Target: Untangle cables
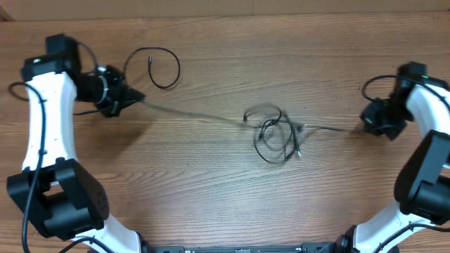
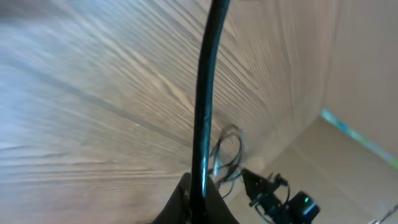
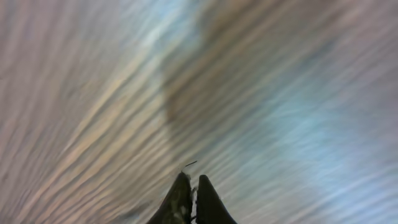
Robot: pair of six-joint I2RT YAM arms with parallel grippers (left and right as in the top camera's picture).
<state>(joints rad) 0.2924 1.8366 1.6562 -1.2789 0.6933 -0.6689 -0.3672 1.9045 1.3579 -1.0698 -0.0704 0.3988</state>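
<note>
Logged the cables (image 1: pixel 274 133) as a small knot of thin black loops lying just right of the middle of the table (image 1: pixel 211 204), well away from every edge.

Traced one taut strand (image 1: pixel 197 114) from the knot toward the left edge and into the left gripper (image 1: pixel 133 98). Found those jaws fully closed on it. Confirmed this in the left wrist view, with the strand running straight out from between the pinched fingers (image 2: pixel 180 208).

Noted a slack loop (image 1: pixel 153 67) with a plug end beyond that grip, toward the far left corner.

Traced a second strand (image 1: pixel 327 128) from the knot toward the right edge, up to the right gripper (image 1: pixel 363 121). Found those jaws closed too. Could not confirm the hold in the blurred right wrist view; saw only a thin stub (image 3: pixel 189 165) just above the fingertips (image 3: pixel 180 190). Took it from overhead as a pinch on that strand's end.

Judged the step in hand: drawing two ends apart, with the knot not yet opened.

Judged the next move: open the right gripper and regrip nearer the knot. If the knot cinches instead of loosening, let one end go and take a loop at the knot itself.

Looked for containers and found none, so no contents to record.
</note>
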